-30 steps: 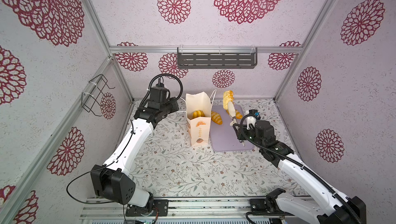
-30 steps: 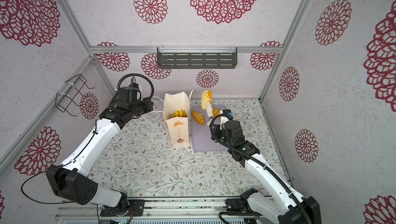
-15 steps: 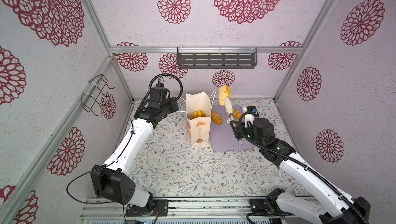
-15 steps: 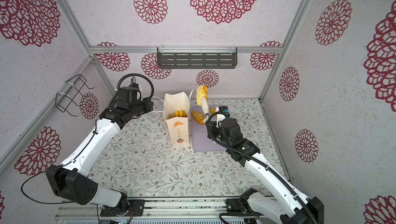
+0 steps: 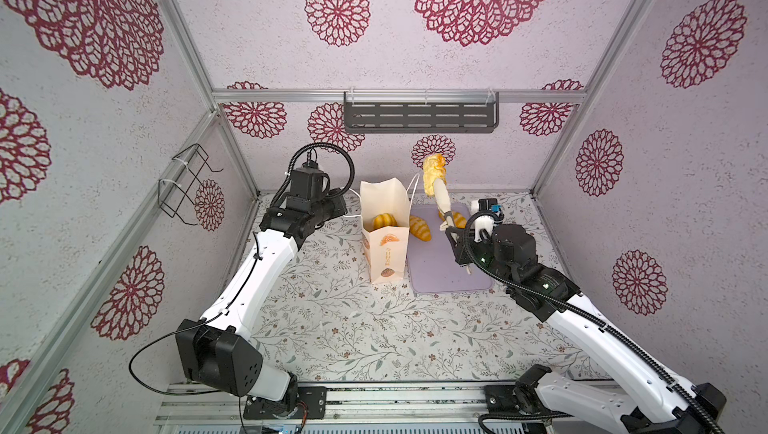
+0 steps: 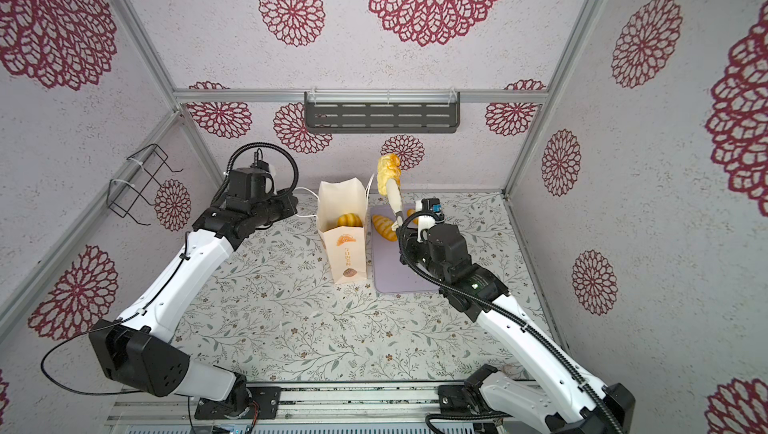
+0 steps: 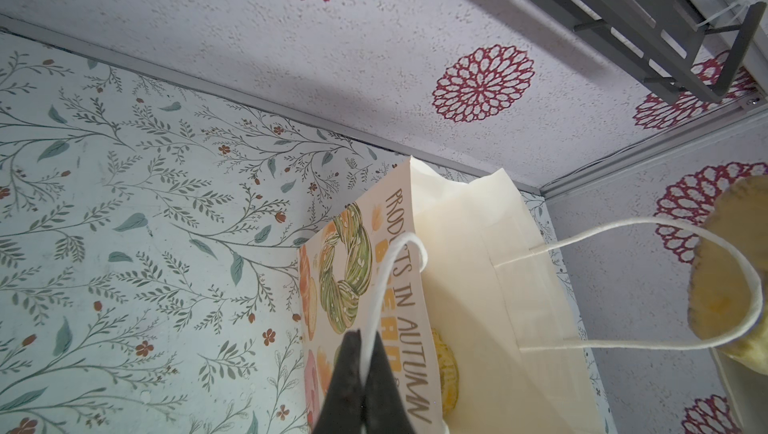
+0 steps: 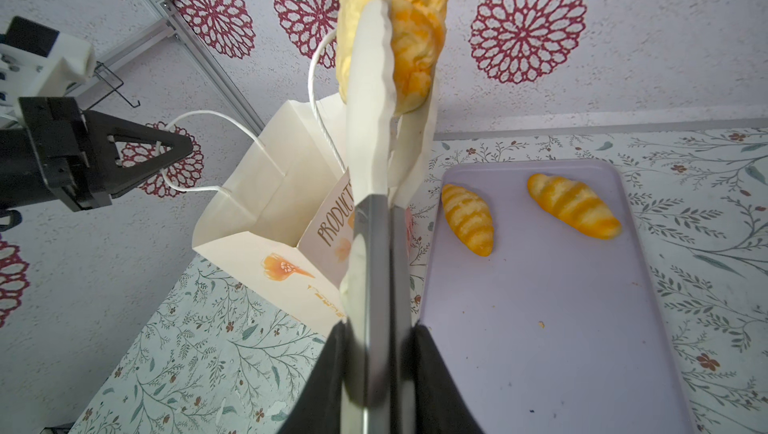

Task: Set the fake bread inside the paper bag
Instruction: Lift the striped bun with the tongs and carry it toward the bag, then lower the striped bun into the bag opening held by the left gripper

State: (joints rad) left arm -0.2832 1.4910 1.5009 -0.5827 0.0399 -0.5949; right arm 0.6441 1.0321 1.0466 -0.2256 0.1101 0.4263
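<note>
Right wrist view: your right gripper clamps tongs holding a bread roll high beside the mouth of the paper bag; your left gripper pinches its cord handle.

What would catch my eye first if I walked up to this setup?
A pair of white tongs, clamped in the right claw, holds a golden fake bread high beside the open paper bag. The left claw pinches the bag's white cord handle, and two striped rolls lie on the lilac tray next to it.
</note>
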